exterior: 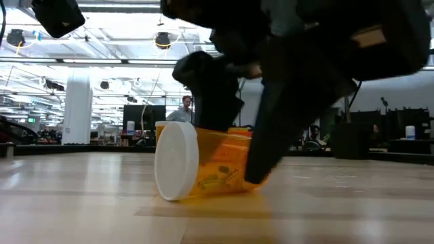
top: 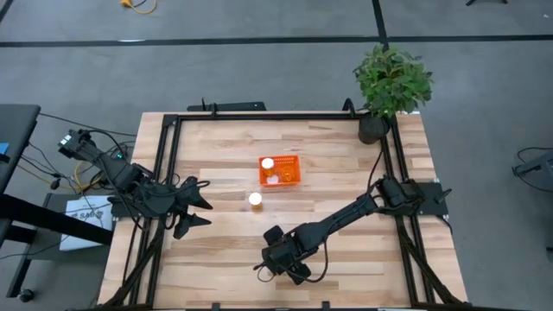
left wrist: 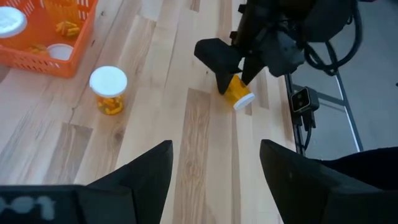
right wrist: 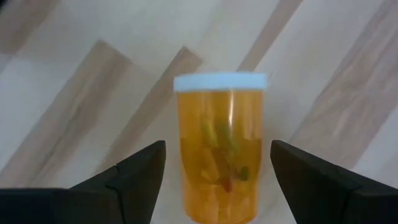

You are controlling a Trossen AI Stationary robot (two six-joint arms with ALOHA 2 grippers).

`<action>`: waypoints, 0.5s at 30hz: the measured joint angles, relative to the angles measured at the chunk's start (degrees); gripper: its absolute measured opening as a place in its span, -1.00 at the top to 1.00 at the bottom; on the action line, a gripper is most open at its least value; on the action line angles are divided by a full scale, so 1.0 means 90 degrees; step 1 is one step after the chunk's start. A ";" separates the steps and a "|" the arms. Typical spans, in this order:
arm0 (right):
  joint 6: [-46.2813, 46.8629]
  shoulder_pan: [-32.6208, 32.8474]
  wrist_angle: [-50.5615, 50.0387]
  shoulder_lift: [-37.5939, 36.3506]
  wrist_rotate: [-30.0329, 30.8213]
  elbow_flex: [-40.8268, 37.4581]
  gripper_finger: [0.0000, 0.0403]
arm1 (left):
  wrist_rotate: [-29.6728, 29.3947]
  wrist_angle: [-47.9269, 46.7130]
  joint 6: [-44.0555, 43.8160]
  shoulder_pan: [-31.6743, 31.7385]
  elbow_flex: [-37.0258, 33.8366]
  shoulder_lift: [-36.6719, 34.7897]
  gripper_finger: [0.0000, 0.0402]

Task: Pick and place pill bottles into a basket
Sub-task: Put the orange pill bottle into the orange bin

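Bottle (right wrist: 219,158) lies on its side between right fingers (right wrist: 127,177), untouched.

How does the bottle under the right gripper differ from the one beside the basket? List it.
The bottle at the right gripper lies on its side; the bottle beside the basket stands upright. The first sits between the right gripper's open fingers; the second stands free, apart from the basket. Both have white caps and amber bodies.

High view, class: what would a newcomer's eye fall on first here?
The bright orange basket at mid-table, with white-capped pill bottles inside. Next, the right end effector low at the near edge, its fingers either side of a bottle on its side. One upright bottle stands alone just in front of the basket.
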 joint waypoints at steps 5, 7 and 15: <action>0.0000 -0.0031 0.0074 -0.0016 -0.0002 0.0012 -0.42 | -0.0001 0.0000 0.0000 0.0000 0.0000 0.0000 -0.15; 0.0000 -0.0040 0.0080 -0.0016 -0.0002 0.0012 -0.42 | -0.0001 0.0000 0.0000 0.0000 0.0000 -0.0001 -0.15; 0.0005 -0.0086 0.0154 -0.0016 -0.0018 0.0012 -0.24 | -0.0002 0.0000 0.0000 0.0000 0.0000 0.0000 -0.15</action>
